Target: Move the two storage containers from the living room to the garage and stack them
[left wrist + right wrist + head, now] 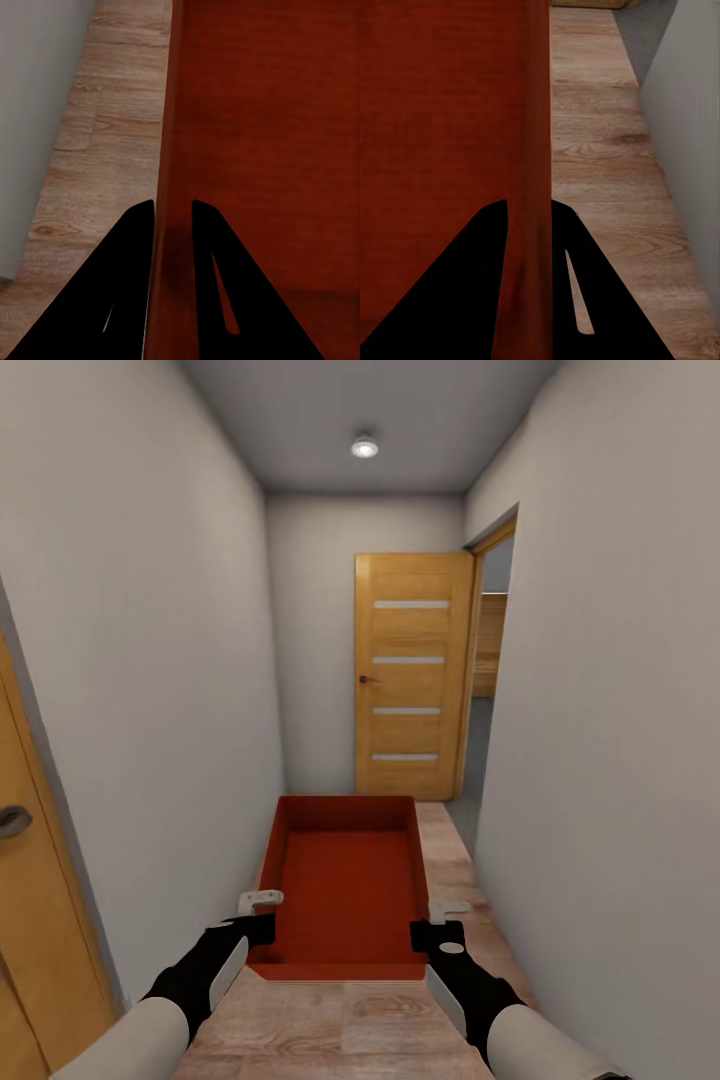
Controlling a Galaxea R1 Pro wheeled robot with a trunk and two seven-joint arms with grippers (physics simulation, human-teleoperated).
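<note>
One red-orange storage container (345, 880) hangs level in front of me over a light wood plank hallway floor. My left gripper (258, 913) is shut on its left wall and my right gripper (445, 922) on its right wall. In the left wrist view the black fingers of the left gripper (172, 204) straddle the thin wall of the container (270, 135), one inside and one outside. The right wrist view shows the same hold by the right gripper (529, 202) on the container (442, 112). The other container and the living room are out of view.
Pale walls (150, 660) close in on both sides of the narrow hallway. A wooden door with frosted strips (412, 675) stands at the far end. An open doorway (490, 660) at the right leads onto grey floor (478, 760). Another wooden door (30, 920) is near left.
</note>
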